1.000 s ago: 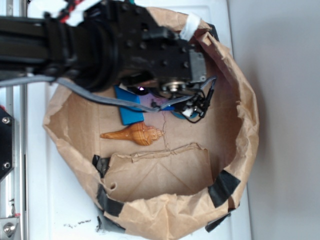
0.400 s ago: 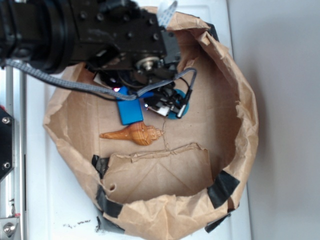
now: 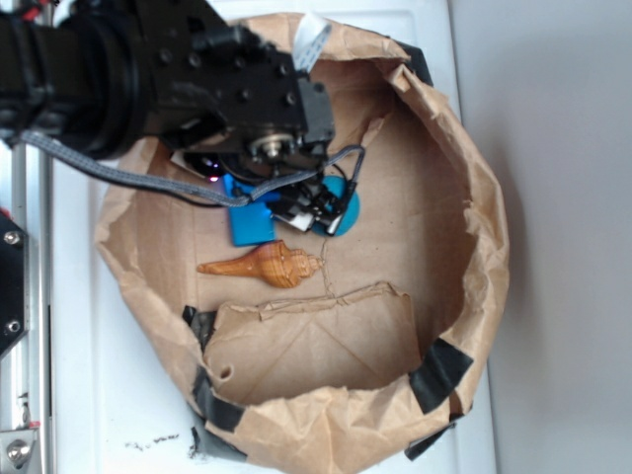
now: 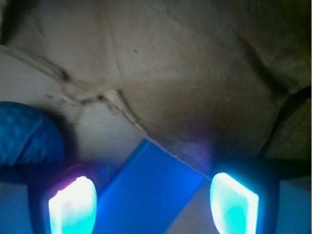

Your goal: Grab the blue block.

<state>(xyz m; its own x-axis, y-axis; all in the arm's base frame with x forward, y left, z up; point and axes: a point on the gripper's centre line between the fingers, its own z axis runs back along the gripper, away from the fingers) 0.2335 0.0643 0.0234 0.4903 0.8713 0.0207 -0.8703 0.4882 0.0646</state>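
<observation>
- Ball (image 4: 27,134) sits just left of the left pad; judged risk is nudging it, so come straight down
- Block (image 4: 146,192) lies flat on the paper floor between the glowing pads (image 4: 72,204), turned at an angle to them
- Gripper (image 4: 152,202) is spread wide, holding nothing; squaring to the block's long sides before closing would likely help
- Shell (image 3: 265,265) lies just below the block (image 3: 251,225); bag wall (image 3: 474,197) well to the right leaves free floor

Inside paper bag (image 3: 464,197) on counter (image 3: 79,395): block (image 3: 253,226) under claw (image 4: 153,202), lying between its spread fingers; ball (image 3: 346,209) just right of block; seashell (image 3: 265,266) just below block, apart from ball
</observation>
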